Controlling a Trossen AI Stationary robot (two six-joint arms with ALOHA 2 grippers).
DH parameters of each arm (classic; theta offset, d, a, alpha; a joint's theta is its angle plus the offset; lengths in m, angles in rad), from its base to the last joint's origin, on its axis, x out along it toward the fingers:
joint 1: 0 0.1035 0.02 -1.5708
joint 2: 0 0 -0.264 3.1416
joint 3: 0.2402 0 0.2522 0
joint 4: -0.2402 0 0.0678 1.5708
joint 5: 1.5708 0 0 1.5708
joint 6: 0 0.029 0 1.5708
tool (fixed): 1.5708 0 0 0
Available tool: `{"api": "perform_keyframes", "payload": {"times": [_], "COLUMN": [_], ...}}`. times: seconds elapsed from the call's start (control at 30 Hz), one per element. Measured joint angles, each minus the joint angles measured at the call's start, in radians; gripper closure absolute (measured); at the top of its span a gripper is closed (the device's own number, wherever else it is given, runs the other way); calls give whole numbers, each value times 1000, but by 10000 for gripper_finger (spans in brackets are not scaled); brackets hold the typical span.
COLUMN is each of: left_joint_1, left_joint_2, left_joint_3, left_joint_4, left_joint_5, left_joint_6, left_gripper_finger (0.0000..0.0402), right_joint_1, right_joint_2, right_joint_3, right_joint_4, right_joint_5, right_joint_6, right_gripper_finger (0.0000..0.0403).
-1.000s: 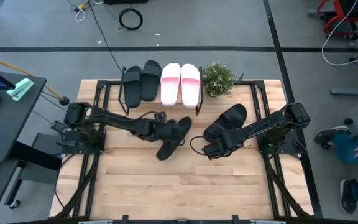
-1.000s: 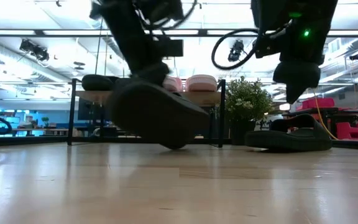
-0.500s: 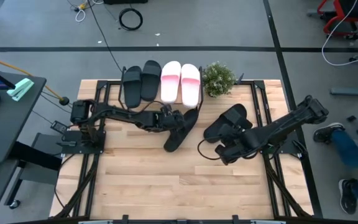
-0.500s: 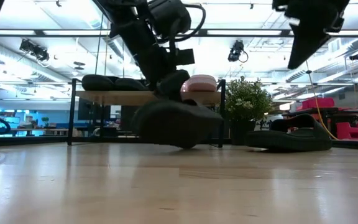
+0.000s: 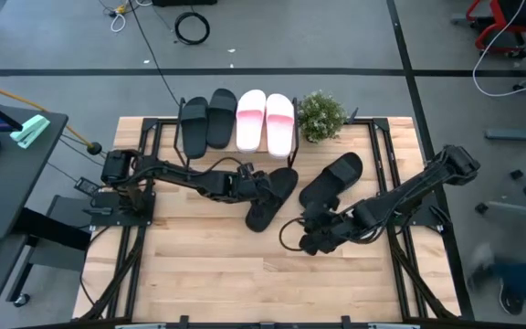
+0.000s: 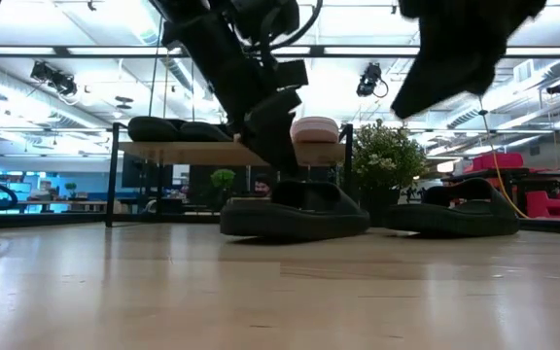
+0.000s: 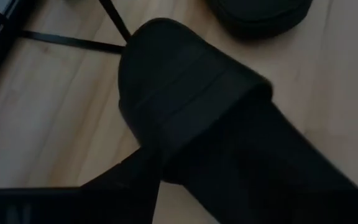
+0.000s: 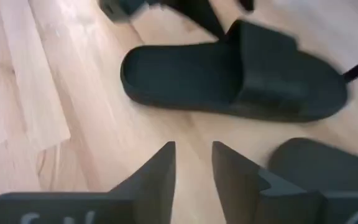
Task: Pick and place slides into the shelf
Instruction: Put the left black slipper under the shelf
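left gripper (image 5: 247,185) at table centre, fingers opening over black slide (image 5: 272,196), sole flat on table (image 5: 199,265) just in front of shelf (image 5: 167,151). second black slide (image 5: 331,178) lies loose toward right edge, near plant (image 5: 320,116). right gripper (image 5: 310,239) above table, front of that slide, empty; jaws w/ narrow gap, fingers (image 8: 160,171) apart. shelf top at rear edge: 2 black slides (image 5: 206,122) + 2 pink slides (image 5: 266,122) side by side.
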Motion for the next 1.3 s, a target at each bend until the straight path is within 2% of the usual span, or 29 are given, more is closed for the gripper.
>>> {"api": "perform_keyframes", "payload": {"times": [0.13,0.27,0.47,0.57,0.8,1.03,1.17,1.3], "left_joint_1": [-25,-51,-85,-102,-97,-37,-18,-20], "left_joint_2": [-4,-6,-6,-6,-3,90,154,171], "left_joint_3": [45,115,147,147,146,146,145,145], "left_joint_4": [-33,-151,-323,-413,-518,-523,-528,-521], "left_joint_5": [-1,-2,-4,-5,-67,-39,-30,-14], "left_joint_6": [-53,-97,-256,-324,-415,-400,-371,-370], "left_gripper_finger": [196,222,281,317,393,386,397,391], "right_joint_1": [-22,-54,-140,-196,-357,-408,-404,-442], "right_joint_2": [27,71,136,150,152,197,224,249], "right_joint_3": [-105,-184,-210,-184,-180,-178,-178,-178], "right_joint_4": [109,199,358,369,361,329,346,398], "right_joint_5": [-16,-23,-85,-99,-220,-325,-290,-289], "right_joint_6": [68,75,-43,-131,-174,-145,-146,-181], "right_gripper_finger": [336,393,393,398,399,401,401,401]}}
